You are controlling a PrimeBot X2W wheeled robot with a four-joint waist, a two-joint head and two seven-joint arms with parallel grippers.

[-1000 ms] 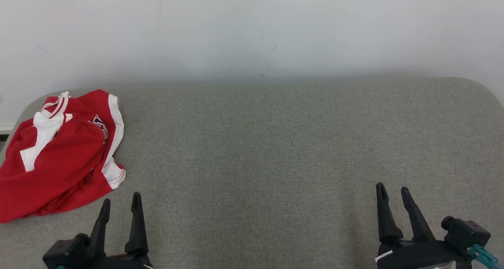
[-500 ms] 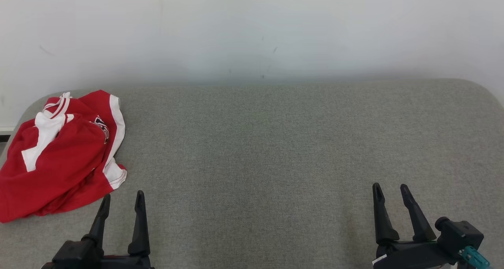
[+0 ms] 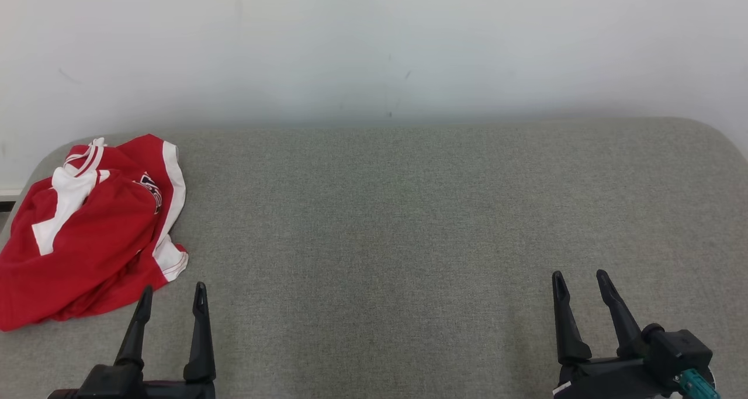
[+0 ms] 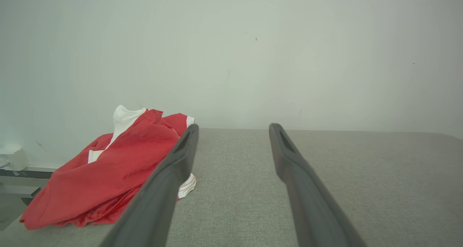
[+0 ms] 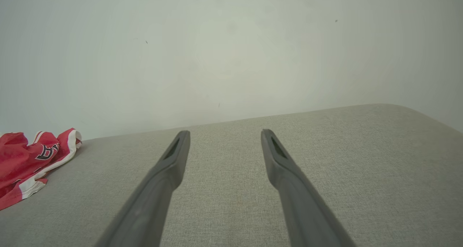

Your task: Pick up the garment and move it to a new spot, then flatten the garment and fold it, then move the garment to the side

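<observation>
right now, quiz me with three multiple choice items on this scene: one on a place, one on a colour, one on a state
1. Where on the grey surface does the garment lie?
A. at its left end
B. in the middle
C. at its right end

2. What colours is the garment?
A. blue and yellow
B. red with white trim
C. plain black

3. How do the left pincer and right pincer stand?
A. both open, holding nothing
B. both shut on the garment
C. left shut, right open

Answers:
1 A, the head view shows it crumpled by the left edge.
2 B, it is red cloth with white bands.
3 A, each pincer's fingers stand apart with nothing between them.
</observation>
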